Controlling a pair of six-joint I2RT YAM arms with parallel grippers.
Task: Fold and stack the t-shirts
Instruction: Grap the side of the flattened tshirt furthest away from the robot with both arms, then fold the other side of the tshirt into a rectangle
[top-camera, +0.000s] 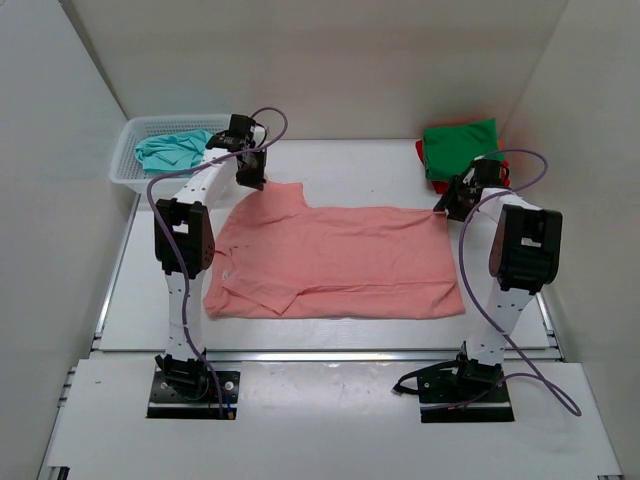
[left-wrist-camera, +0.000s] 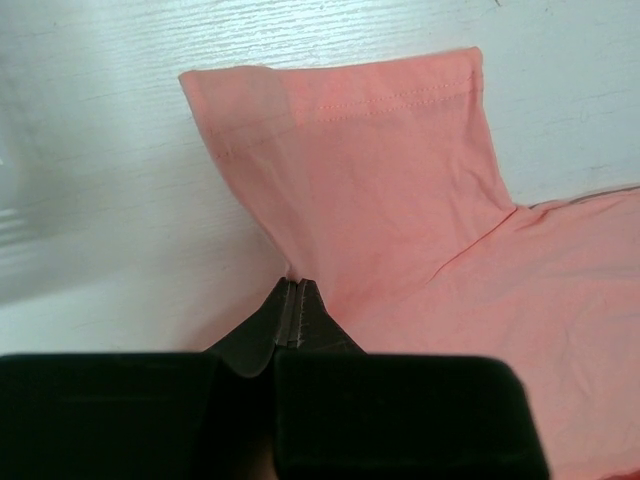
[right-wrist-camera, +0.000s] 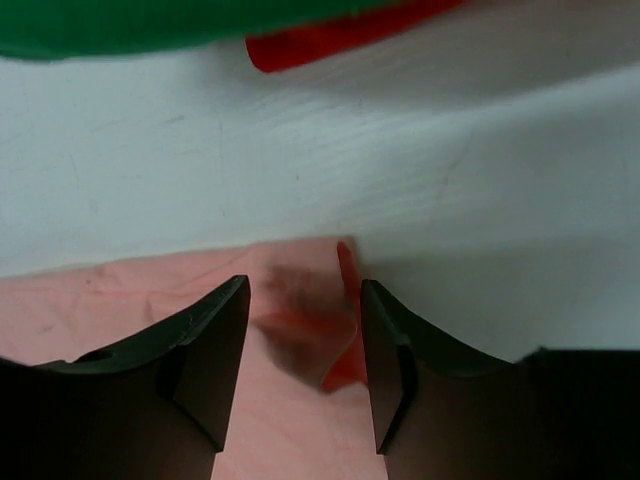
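salmon pink t-shirt (top-camera: 340, 262) 1 | teal t-shirt (top-camera: 172, 150) 1 | green t-shirt (top-camera: 460, 143) 1 | red t-shirt (top-camera: 421, 152) 1 | mesh basket (top-camera: 124, 166) 1

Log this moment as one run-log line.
stage: pink t-shirt partly folded | left jaws: shut on its sleeve | right jaws: open astride hem corner

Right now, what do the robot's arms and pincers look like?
Both the left arm and right arm have white links, boxy black joint housings and black base plates. A lavender cable loops along each. The left pincer and right pincer have dark, tapering fingers.
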